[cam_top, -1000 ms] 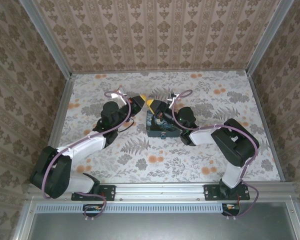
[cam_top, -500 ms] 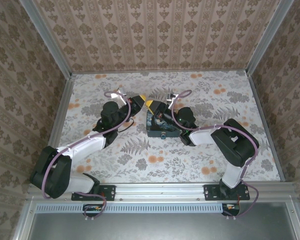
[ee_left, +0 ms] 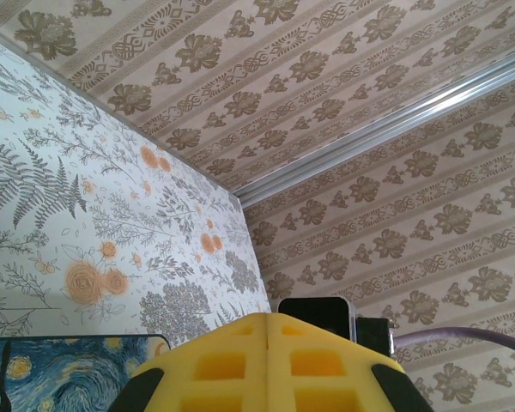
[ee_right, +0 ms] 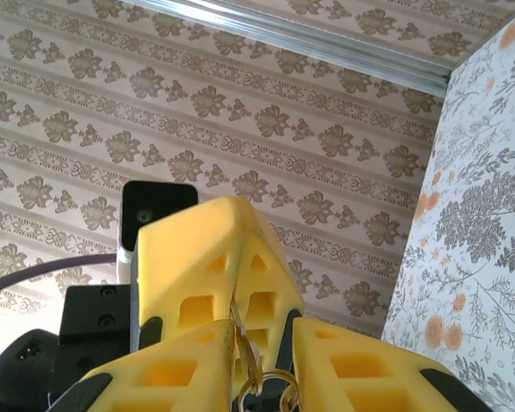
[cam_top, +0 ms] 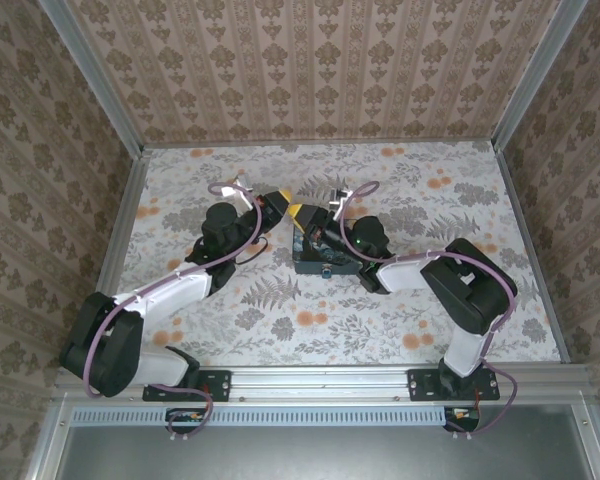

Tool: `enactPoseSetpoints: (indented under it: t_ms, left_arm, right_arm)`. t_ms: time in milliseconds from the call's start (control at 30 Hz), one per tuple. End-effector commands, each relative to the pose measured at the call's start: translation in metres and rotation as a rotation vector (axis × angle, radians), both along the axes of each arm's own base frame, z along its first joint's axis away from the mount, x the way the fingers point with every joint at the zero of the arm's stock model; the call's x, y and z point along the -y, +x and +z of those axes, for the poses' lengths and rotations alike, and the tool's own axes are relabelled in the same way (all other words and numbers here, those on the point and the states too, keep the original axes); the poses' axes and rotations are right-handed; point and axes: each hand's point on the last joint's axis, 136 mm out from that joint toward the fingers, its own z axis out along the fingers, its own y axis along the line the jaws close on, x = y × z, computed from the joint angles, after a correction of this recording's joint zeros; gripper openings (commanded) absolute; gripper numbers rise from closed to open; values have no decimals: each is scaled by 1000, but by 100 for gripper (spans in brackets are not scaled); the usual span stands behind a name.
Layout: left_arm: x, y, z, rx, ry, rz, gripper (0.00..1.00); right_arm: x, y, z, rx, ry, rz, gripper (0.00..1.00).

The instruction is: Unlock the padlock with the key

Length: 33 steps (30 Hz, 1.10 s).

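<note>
**Item 1, your left arm.** In the top view the upper link rises from the base at 7 o'clock. The forearm runs toward 1 o'clock and the wrist is turned toward 3 o'clock.

**Left gripper** point(cam_top: 285, 196): yellow fingers point(ee_left: 215, 365) pressed flat together.

**Item 2, your right arm.** The elbow is folded at 4 o'clock and the forearm reaches toward 10 o'clock.

**Right gripper** point(cam_top: 318, 233): jaws part open, not yet pinching the key point(ee_right: 243, 339).

**Note:** your two grippers face each other, tips just apart.

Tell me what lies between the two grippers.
Right wrist view: a thin metal strip with small rings, apparently the key, stands between the right gripper and the left gripper, whose yellow fingers are shut.
</note>
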Motion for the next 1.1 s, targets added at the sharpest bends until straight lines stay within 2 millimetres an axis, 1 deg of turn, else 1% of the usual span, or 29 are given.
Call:
enactPoseSetpoints:
  t_ms: [0, 33, 167, 267, 300, 633, 833, 967, 1067]
  left_arm:
    - [-1, 1, 17, 58, -12, 8, 0]
    - [-1, 1, 18, 61, -14, 9, 0]
    - [-1, 0, 17, 58, -14, 9, 0]
    - [-2, 0, 17, 59, -14, 9, 0]
    - [-2, 0, 17, 58, -15, 9, 0]
    - [-4, -2, 16, 57, -13, 14, 0]
    - [-5, -3, 15, 55, -14, 14, 0]
    - [-5, -3, 15, 56, -14, 15, 0]
    - [-5, -3, 15, 55, -15, 15, 0]
  right_arm:
    - [-2, -9, 15, 61, 11, 23, 23]
    - [-2, -9, 15, 61, 11, 23, 22]
    - [1, -7, 13, 54, 10, 9, 23]
    - [5, -4, 12, 47, 13, -15, 29]
    - [7, -3, 12, 43, 13, -23, 29]
    - [15, 2, 17, 40, 28, -50, 27]
    - [15, 4, 21, 45, 35, -47, 23]
    - [13, 3, 22, 49, 36, -35, 13]
    - [12, 2, 23, 52, 37, -29, 10]
